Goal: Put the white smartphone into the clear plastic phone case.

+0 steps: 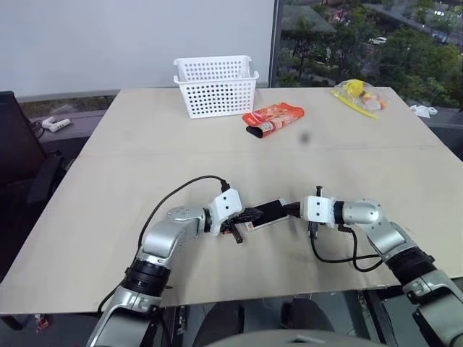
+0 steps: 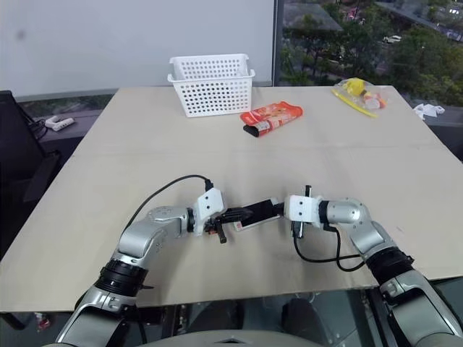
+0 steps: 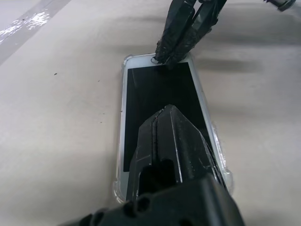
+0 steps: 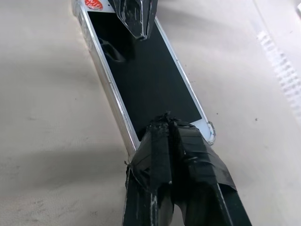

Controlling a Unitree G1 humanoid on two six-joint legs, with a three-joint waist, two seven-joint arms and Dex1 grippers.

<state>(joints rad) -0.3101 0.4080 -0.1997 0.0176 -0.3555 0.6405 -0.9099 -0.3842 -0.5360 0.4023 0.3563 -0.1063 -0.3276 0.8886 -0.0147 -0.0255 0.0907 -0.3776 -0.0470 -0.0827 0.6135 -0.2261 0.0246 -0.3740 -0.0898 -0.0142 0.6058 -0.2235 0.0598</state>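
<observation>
In the lower middle of the head views we see our two grippers meeting over the white smartphone [image 1: 265,215], which lies flat on the table [image 1: 108,217], screen up, tilted slightly so its right end sits higher in the frame. The clear plastic phone case [image 3: 123,70] shows in the left wrist view as a transparent rim with rounded corners wrapped around the phone's edges; the phone lies inside it. Our left gripper [image 1: 251,215] comes in from the left with its fingers clenched together, resting on the black screen near that end. Our right gripper [image 1: 291,210] reaches from the right, fingers also pressed shut, their tips touching the phone's white bezel at the opposite end. Neither claw grasps anything; both press down on the phone.

Farther up the frame, just right of centre, lies a red snack pouch [image 1: 273,118]. Beside it, up and to the left, stands a white perforated basket [image 1: 215,86]. At the upper right sits a clear bag with yellow contents [image 1: 358,95].
</observation>
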